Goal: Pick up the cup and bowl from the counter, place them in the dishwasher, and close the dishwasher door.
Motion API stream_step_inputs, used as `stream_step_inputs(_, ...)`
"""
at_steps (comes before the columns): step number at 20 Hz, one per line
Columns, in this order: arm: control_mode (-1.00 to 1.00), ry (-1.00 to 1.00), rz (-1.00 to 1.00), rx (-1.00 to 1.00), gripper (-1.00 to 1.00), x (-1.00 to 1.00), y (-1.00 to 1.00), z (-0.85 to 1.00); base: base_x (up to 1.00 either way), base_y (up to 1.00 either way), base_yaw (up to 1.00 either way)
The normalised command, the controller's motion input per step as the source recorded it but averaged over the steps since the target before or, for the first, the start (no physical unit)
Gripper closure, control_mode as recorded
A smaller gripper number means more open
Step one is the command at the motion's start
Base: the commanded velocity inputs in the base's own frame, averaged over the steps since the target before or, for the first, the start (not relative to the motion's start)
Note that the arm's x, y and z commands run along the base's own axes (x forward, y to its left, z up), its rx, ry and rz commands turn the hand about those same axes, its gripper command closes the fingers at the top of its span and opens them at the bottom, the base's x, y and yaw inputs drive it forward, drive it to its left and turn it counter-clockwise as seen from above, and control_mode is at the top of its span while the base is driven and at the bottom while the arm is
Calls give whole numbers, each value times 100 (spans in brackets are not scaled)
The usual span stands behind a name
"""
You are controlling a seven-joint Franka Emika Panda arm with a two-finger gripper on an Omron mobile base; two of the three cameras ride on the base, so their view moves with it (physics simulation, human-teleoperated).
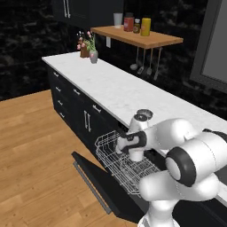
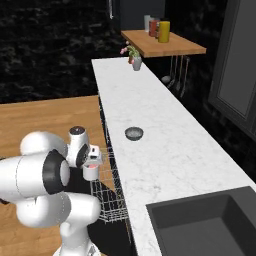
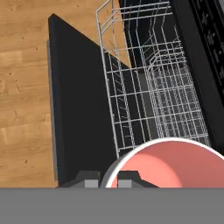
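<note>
Dark kitchen walls and a wooden floor frame a long white marble surface (image 2: 165, 145) set on dark cabinets. Below its front edge the dishwasher (image 1: 146, 156) is found open, its white wire rack (image 1: 119, 160) pulled out and the dishwasher door (image 1: 99, 179) dropped flat over the floor.

The pincer (image 1: 133, 150) is seen clenched on the rim of the cup (image 1: 136, 154), with one finger inside the red mouth and one outside, as the hand view shows. The cup is held upright, long axis vertical, red opening upward, directly under the pincer and over the near part of the rack. The relation governing the coming move is judged to be vertical: the rack lies straight below the cup with a clear gap between, so a plain descent appears to be called for before release.

The bowl (image 2: 133, 133) is recorded on the surface, mouth upward, near the front edge and above the dishwasher, well apart from the pincer.
</note>
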Motion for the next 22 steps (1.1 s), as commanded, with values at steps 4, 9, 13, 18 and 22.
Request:
stream_step_inputs(4, -100, -2, -10, -2, 100, 55, 31, -65, 0, 0, 0)
stream_step_inputs(9, -100, 0, -16, -4, 100, 59, 41, -27, 0, 0, 0)
stream_step_inputs(13, -100, 13, -19, -4, 100, 44, 14, 0, 0, 0, 0)
stream_step_inputs(18, -100, 8, -22, 0, 100, 37, 5, 0, 0, 0, 0)
stream_step_inputs(22, -100, 10, -24, 0, 100, 34, 25, 0, 0, 0, 0)
